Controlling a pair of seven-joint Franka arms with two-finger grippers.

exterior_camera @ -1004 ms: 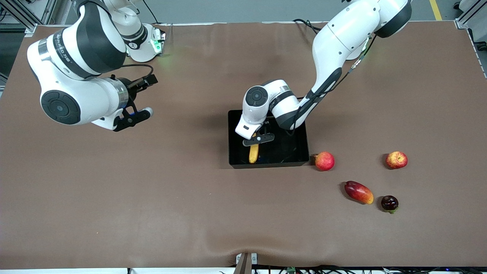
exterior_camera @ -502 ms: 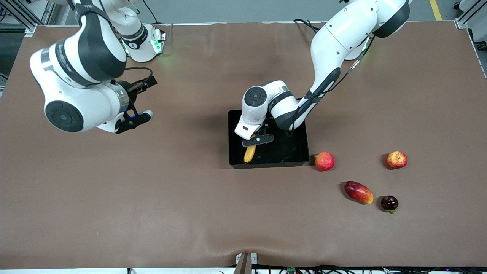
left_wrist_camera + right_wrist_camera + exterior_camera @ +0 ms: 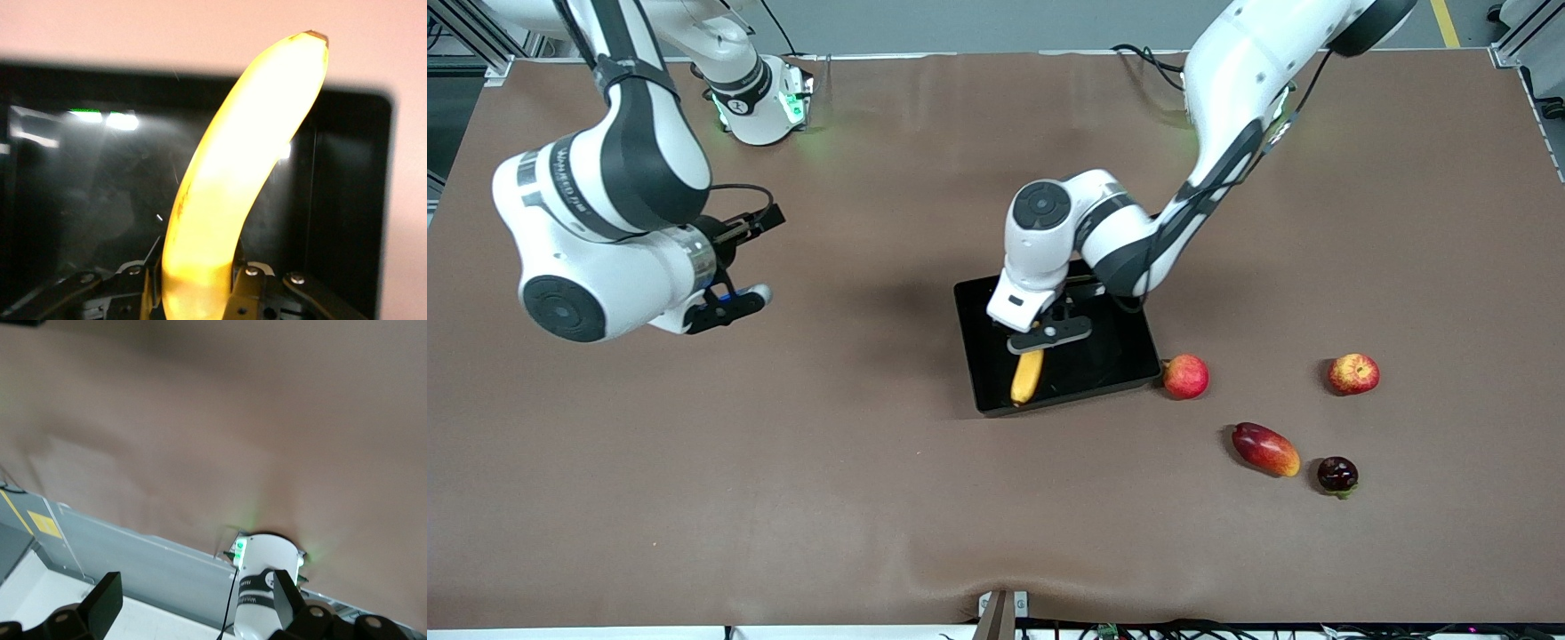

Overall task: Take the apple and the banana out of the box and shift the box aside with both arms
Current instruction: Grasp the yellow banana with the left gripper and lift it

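One banana [image 3: 1027, 376] in left gripper [image 3: 1048, 335], one box [image 3: 1112, 360], one apple [image 3: 1353, 373]

brown table [image 3: 200, 420], white arm base [image 3: 263, 583], spread right gripper [image 3: 193, 603]

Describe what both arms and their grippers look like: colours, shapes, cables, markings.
Both arms are glossy white rounded shells with black bands at the joints and round black caps on the elbows. The right arm carries pale lettering on a dark grey band and a thin black cable looping to the right gripper, which is black with pale fingertips. A black cable runs along the left arm; the left gripper is black with visible screws.
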